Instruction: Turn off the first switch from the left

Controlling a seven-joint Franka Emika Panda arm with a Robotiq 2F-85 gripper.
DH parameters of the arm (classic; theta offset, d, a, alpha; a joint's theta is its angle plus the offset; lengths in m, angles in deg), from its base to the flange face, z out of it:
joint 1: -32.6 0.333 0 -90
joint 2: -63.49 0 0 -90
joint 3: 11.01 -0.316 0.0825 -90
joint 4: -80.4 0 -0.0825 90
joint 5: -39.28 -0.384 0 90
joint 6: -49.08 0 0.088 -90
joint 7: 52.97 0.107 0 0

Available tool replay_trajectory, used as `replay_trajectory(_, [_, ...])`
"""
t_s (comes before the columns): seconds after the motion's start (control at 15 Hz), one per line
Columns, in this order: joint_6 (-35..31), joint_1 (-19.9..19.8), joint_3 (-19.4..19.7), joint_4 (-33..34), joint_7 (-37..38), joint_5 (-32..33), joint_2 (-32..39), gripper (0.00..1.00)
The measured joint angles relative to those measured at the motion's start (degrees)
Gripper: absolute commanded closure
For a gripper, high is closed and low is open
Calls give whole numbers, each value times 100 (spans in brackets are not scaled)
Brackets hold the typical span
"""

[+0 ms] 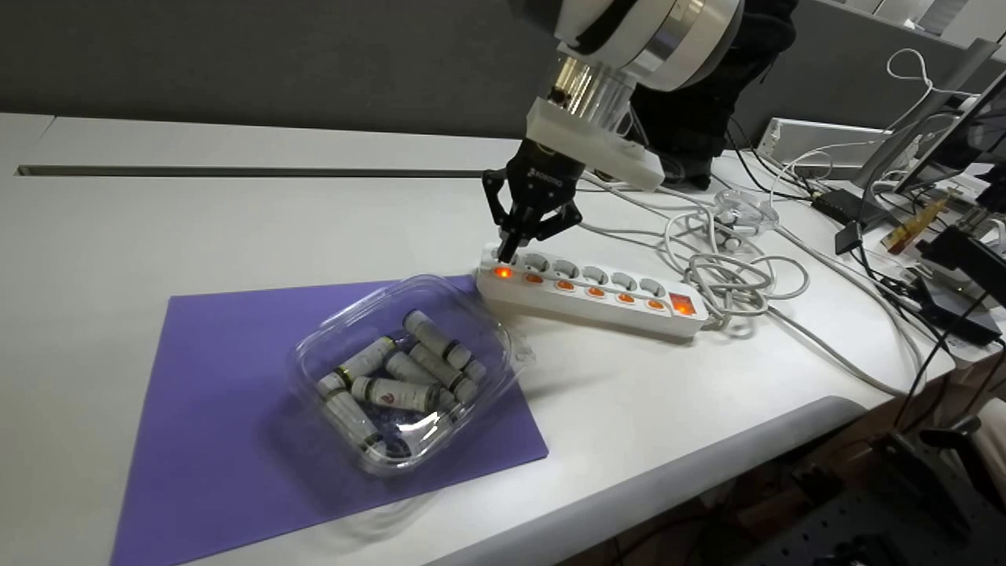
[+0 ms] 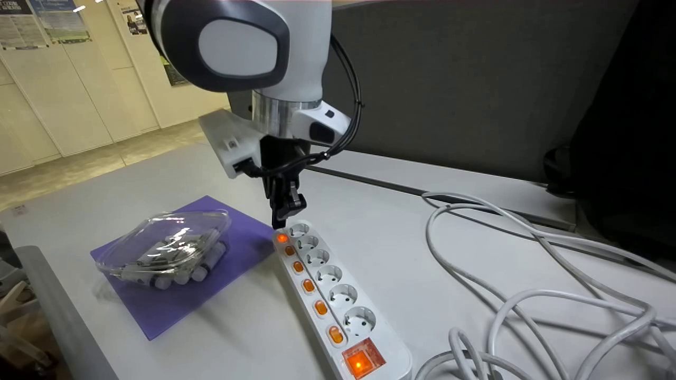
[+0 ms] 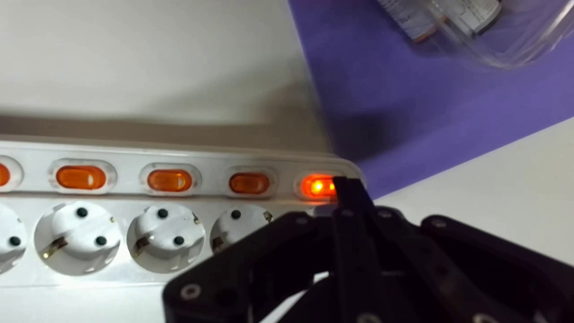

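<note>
At the power strip's [image 1: 581,311] end edge, by the purple sheet's [image 1: 220,393] corner, glows the first switch [image 3: 316,185], the gripper [image 1: 507,255] just beside it — jaws clenched, empty, presumably to push as one tip.

The black gripper [image 1: 508,250], above the bench [image 1: 236,228] and inboard of its edges, bears the brand ROBOTIQ. Print on the labelled cylinders [image 1: 395,394] toward the bench's rounded edge is illegible. Posters [image 2: 60,24] beyond a bench edge and a small sticker [image 2: 19,210] near a bench corner are unreadable.
</note>
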Motion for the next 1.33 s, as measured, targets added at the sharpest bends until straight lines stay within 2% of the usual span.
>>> replay_trajectory(1.33, [-179,-29,-60,5,-74,-6,201,100])
